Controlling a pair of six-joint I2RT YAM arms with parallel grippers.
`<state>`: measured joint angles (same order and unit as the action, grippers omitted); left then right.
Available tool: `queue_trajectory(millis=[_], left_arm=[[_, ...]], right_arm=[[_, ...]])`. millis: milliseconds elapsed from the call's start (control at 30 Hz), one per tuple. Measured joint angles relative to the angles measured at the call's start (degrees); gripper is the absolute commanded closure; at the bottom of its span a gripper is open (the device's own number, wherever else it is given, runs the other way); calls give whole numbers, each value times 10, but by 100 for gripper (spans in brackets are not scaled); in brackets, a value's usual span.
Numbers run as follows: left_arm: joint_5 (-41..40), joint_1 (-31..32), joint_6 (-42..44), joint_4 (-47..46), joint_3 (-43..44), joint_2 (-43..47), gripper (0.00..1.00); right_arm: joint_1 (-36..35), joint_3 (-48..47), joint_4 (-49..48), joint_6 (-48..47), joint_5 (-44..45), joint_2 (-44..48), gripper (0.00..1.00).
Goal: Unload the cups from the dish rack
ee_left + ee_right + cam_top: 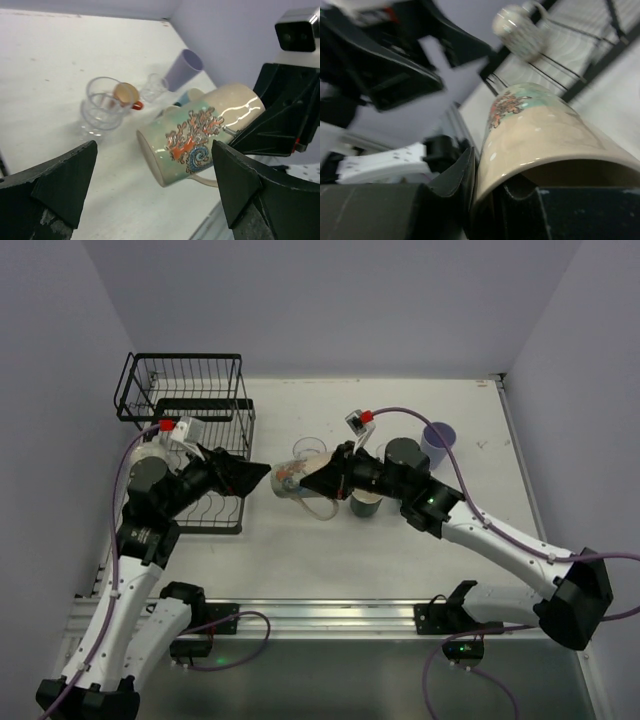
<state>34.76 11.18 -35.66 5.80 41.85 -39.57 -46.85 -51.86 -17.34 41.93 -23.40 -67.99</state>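
The left end effector is open wide, its two black fingers spread far apart and holding nothing. Right in front of it is a cream mug with an orange and blue sea picture on its side. The mug lies tipped over sideways, its bottom toward the left end effector and its mouth toward the right one. It sits just beyond the left fingertips but does not touch them. The right end effector is closed on the mug's rim (one finger inside the mug, one outside). Behind the mug more cups stand on the white tabletop, out of the rack. A big glass stands closest, and a little orange cup shows just behind it, seen partly through the glass. A small glass stands near the orange cup. Farther back is a purple cup, near the wall. The black wire rack is at the far left corner, well apart from these cups. One spotty mug sits in the rack.
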Motion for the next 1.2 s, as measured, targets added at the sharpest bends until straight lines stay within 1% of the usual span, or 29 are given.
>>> queue_trajectory(millis=[133,267,333,367,400,467,600,733,833,1000,1067,1100,1133,1200], left_arm=[[-109,-3,84,69,23,11,0],[-218,-3,123,110,23,41,0],[-264,-3,132,117,18,53,0],[-281,-3,137,117,13,59,0],[-299,-3,141,118,7,64,0],[-332,-3,146,125,-4,68,0],[-385,-1,156,146,-5,68,0],[-428,5,158,160,-5,75,0],[-460,7,158,165,-5,81,0],[-503,9,157,176,-5,82,0],[-516,9,157,180,-5,82,0],[-522,9,157,182,-5,82,0],[-529,9,157,183,-5,82,0],[-539,9,155,186,-5,82,0]], right_arm=[[11,-47,207,-80,37,-23,100],[0,-130,393,-147,73,-91,100],[-12,-179,458,-173,96,-132,100],[-21,-220,501,-191,116,-166,100],[-30,-233,511,-197,124,-179,100],[-53,-290,561,-216,155,-230,100],[-94,-368,617,-241,202,-315,100],[-126,-422,656,-250,251,-386,100],[-140,-438,667,-252,277,-417,100],[-148,-439,674,-250,312,-439,100],[-151,-439,674,-249,330,-445,96],[-151,-439,674,-248,339,-448,91],[-152,-439,674,-247,347,-450,79],[-154,-439,674,-243,357,-452,65]])
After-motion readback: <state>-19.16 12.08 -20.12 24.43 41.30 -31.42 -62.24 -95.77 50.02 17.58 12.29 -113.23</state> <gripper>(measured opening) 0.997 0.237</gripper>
